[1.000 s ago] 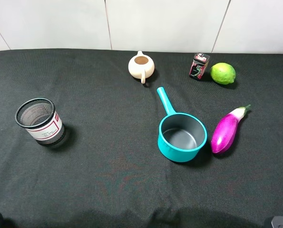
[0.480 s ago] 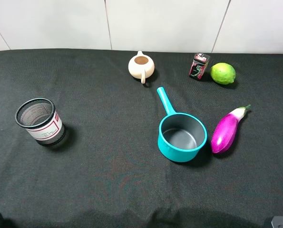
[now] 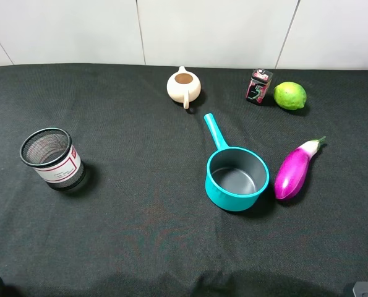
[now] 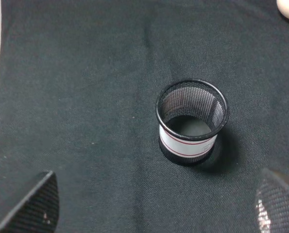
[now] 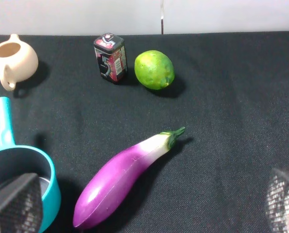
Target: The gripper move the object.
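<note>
Your left fingers (image 4: 30, 206) and right fingers (image 5: 15, 204) stand spread wide over the black cloth table (image 3: 140, 210). Just beyond the right ones sits the empty saucepan (image 3: 236, 178), untouched; the empty mesh cup (image 4: 192, 121) stands ahead of the left; white tiled wall (image 3: 202, 31) behind.

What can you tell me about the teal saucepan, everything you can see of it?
The teal saucepan looks like smooth painted metal, with a dark grey, empty inside. It stands upright on the black cloth. Its long straight handle points toward the cream teapot. The purple eggplant lies close beside it; contact is unclear. No gripper holds it.
</note>
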Available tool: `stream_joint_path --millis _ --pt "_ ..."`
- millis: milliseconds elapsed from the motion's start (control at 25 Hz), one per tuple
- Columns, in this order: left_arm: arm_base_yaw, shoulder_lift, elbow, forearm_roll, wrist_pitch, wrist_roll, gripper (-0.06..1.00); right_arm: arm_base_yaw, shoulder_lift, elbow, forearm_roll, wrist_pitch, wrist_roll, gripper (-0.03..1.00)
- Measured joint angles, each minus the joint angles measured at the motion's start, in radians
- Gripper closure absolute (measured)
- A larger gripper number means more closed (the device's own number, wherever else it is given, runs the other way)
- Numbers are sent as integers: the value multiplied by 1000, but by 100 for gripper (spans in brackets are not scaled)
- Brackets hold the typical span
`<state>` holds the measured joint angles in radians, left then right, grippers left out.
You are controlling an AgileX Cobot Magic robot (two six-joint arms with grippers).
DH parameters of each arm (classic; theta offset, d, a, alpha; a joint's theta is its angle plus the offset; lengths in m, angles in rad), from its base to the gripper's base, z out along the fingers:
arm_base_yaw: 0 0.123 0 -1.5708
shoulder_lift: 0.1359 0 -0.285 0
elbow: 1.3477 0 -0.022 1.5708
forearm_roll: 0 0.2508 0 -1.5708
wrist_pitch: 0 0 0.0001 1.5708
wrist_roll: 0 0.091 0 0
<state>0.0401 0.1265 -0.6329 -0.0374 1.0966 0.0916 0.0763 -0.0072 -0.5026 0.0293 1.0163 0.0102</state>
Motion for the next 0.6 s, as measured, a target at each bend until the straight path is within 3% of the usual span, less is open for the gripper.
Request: stream_joint_path --millis 280,600 --pt "0 -120 128 0 -37 -27 15 0 0 0 0 0 0 27" --pt "0 -129 142 -3 -34 -28 11 0 0 0 0 0 0 27"
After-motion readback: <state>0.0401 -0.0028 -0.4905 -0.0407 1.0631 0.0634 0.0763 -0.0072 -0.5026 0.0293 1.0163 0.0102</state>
